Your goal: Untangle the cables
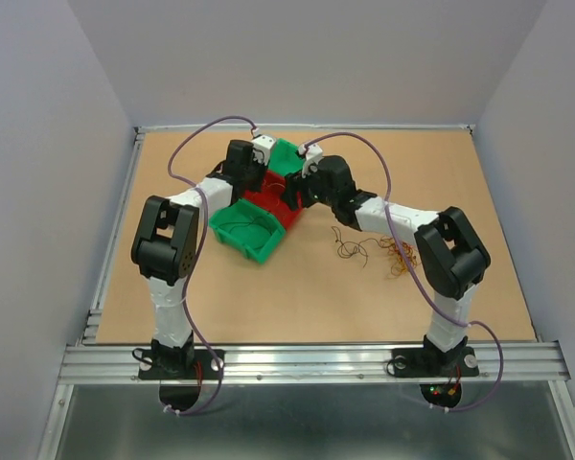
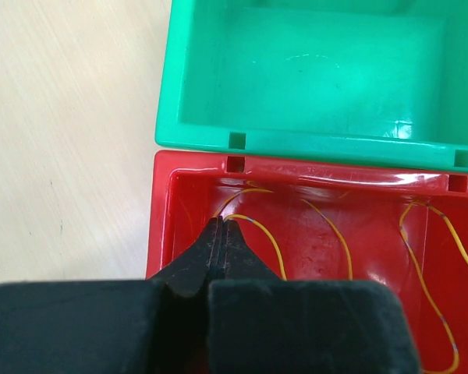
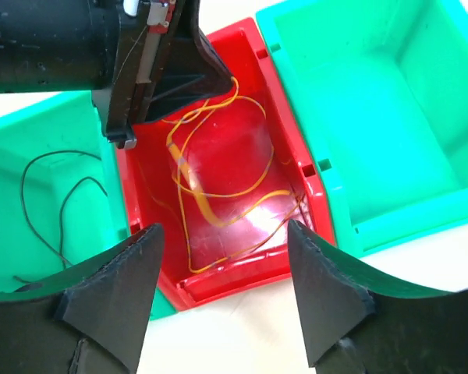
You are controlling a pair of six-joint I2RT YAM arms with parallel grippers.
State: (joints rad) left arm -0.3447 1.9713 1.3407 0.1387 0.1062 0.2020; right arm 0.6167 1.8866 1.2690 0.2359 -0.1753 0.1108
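Cables are lying in several places. Orange-yellow strands (image 3: 218, 195) are looping across the floor of the red bin (image 3: 277, 269), which is sitting between two green bins. A thin dark wire (image 3: 58, 202) is curling inside the green bin (image 3: 31, 140) on one side; the other green bin (image 3: 374, 117) is showing only its bare floor. More loose strands, dark (image 1: 350, 247) and orange (image 1: 398, 257), are lying on the surface (image 1: 297, 297) near the right arm, well apart from the bins.

Left hand (image 2: 221, 226) is reaching down into the red bin with its fingers pressed together, their tips pinching one yellow strand (image 2: 253, 226) near the bin's wall. Right hand (image 3: 222, 273) is hovering above the red bin's near rim with its fingers standing apart, holding nothing.
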